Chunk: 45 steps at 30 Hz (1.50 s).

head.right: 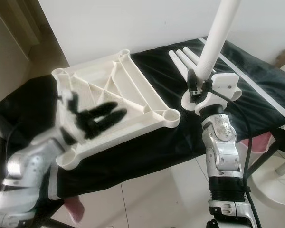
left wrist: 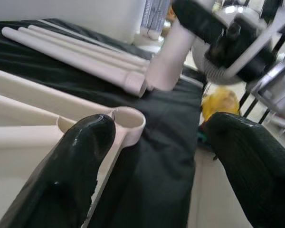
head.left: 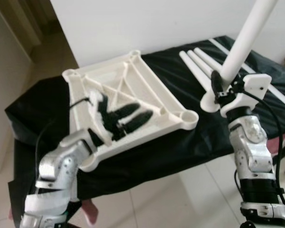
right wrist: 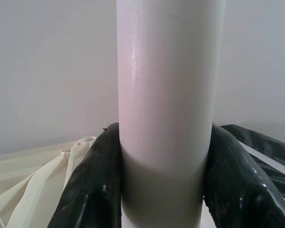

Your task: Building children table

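A white square tabletop [head.left: 147, 90] lies upside down on the black cloth, ribs up, with round leg sockets at its corners. My left gripper [head.left: 126, 118] rests over its near part, fingers [left wrist: 61, 175] spread open with nothing between them. The near right corner socket [head.left: 187, 118] lies just past them. My right gripper [head.left: 224, 88] is shut on a white table leg [head.left: 244, 40], held upright with its flared foot [head.left: 210, 103] above the cloth, right of the tabletop. In the right wrist view the fingers [right wrist: 92, 190] press the leg [right wrist: 168, 95] from both sides.
Three more white legs [head.left: 199, 64] lie side by side on the black-covered table [head.left: 180, 152] behind the held leg. A white wall stands behind. Pale tiled floor lies in front, with a doorway at the far left.
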Motion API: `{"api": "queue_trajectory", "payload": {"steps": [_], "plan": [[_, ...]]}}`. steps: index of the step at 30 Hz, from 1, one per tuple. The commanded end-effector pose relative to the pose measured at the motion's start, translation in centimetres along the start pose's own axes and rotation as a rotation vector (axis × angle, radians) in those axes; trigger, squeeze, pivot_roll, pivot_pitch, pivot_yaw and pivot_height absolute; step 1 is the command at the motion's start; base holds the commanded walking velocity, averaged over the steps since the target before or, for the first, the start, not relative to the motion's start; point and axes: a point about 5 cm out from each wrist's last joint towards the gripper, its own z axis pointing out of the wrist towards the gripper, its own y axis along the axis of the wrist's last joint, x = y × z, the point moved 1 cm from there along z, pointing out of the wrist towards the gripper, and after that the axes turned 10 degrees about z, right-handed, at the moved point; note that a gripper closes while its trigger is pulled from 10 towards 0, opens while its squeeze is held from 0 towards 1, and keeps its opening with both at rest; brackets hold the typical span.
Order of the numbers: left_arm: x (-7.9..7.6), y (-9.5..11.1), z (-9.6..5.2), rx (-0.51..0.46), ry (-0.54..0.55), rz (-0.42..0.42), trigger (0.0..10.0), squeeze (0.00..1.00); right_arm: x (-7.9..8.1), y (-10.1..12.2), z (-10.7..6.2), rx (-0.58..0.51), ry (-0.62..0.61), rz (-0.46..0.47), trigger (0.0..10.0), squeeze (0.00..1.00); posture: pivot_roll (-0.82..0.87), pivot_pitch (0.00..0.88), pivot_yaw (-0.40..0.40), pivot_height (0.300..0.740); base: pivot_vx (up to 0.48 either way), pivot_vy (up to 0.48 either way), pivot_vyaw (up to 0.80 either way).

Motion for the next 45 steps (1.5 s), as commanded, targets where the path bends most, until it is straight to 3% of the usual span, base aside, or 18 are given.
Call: {"api": "queue_trajectory", "payload": {"steps": [1, 5, 11, 14, 15, 17, 24, 36, 45], "plan": [[0.4, 0.2, 0.1, 0.010, -0.047, 0.031, 10.0, 0.00, 0.4, 0.6, 0.5, -0.036, 0.018, 0.001, 10.0, 0.00, -0.08, 0.041, 0.094, 0.740, 0.000, 0.000, 0.00], [1.2, -0.2, 0.0, 0.049, 0.025, -0.019, 10.0, 0.00, 0.4, 0.7, 0.5, -0.038, 0.017, 0.002, 10.0, 0.00, -0.08, 0.043, 0.097, 0.740, 0.000, 0.000, 0.00], [-1.2, -1.4, -0.2, 0.074, -0.066, -0.005, 10.0, 0.00, 0.5, 0.6, 0.5, -0.039, 0.017, 0.007, 10.0, 0.00, -0.06, 0.038, 0.098, 0.740, 0.000, 0.000, 0.00], [-3.1, -2.3, 1.2, 0.114, -0.102, 0.046, 10.0, 0.00, 0.6, 0.3, 0.5, -0.036, 0.019, 0.015, 10.0, 0.00, -0.05, 0.032, 0.089, 0.740, 0.000, 0.000, 0.00], [-3.1, -2.3, 1.2, 0.114, -0.102, 0.046, 10.0, 0.00, 0.6, 0.3, 0.5, -0.036, 0.019, 0.015, 10.0, 0.00, -0.05, 0.032, 0.089, 0.740, 0.000, 0.000, 0.00], [-3.3, -3.0, 2.5, 0.155, -0.077, 0.129, 10.0, 0.00, 1.0, -0.2, 0.6, -0.026, 0.037, 0.020, 10.0, 0.00, -0.04, 0.032, 0.080, 0.740, 0.000, 0.000, 0.00], [-3.9, -2.7, 3.8, 0.153, -0.079, 0.218, 10.0, 0.00, 1.4, -1.3, 0.6, 0.008, 0.066, 0.026, 10.0, 0.00, -0.03, 0.040, 0.066, 0.740, 0.000, 0.000, 0.00], [-3.6, -1.6, 5.4, 0.166, 0.018, 0.295, 10.0, 0.00, 1.8, -2.5, 1.4, 0.033, 0.087, 0.059, 10.0, 0.00, 0.00, 0.070, 0.046, 0.740, 0.000, 0.000, 0.00], [-1.6, -3.5, 6.1, 0.310, 0.196, 0.354, 10.0, 0.00, 2.2, -1.5, 1.5, -0.007, 0.099, 0.083, 10.0, 0.00, 0.00, 0.103, 0.040, 0.740, 0.000, 0.000, 0.00]]}}
